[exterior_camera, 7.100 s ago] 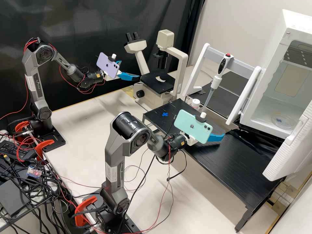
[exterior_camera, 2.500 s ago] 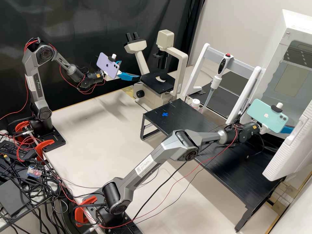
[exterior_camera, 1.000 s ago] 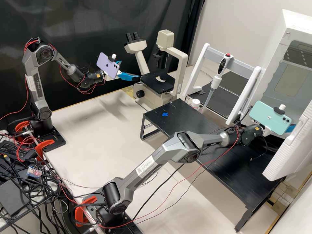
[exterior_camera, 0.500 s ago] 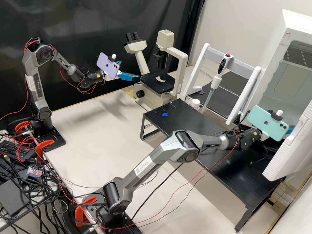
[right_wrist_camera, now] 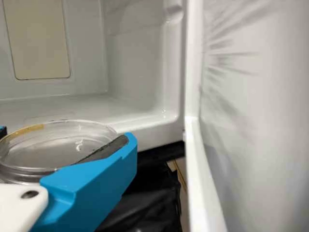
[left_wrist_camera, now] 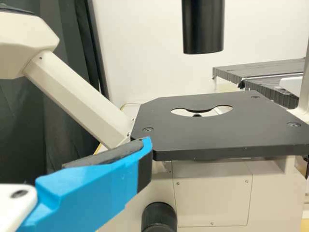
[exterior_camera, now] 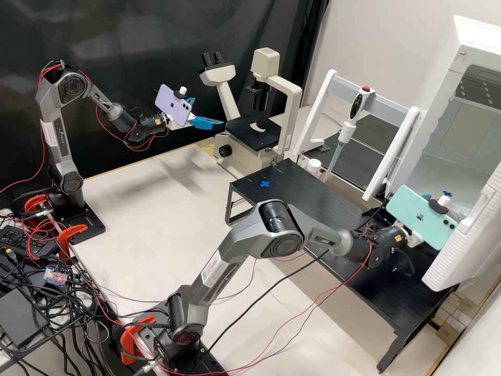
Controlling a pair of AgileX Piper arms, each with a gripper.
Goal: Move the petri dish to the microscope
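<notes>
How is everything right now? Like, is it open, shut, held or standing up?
Petri dish: held
Right end effector: shut on the petri dish
Left end effector: open
Cabinet door: open
Microscope: standing upright
Pipette: hanging on its stand, slanted
White-capped bottle: upright, closed

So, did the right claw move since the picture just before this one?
Yes. In the high view, the right claw moved back toward its arm's base, judged against the white cabinet.

Your two dark grey metal arms (exterior_camera: 61, 138) wear round black joints (exterior_camera: 285, 244), white printed labels (exterior_camera: 212, 271), thin red wires (exterior_camera: 50, 67) and bright blue fingers (exterior_camera: 207, 123).
</notes>
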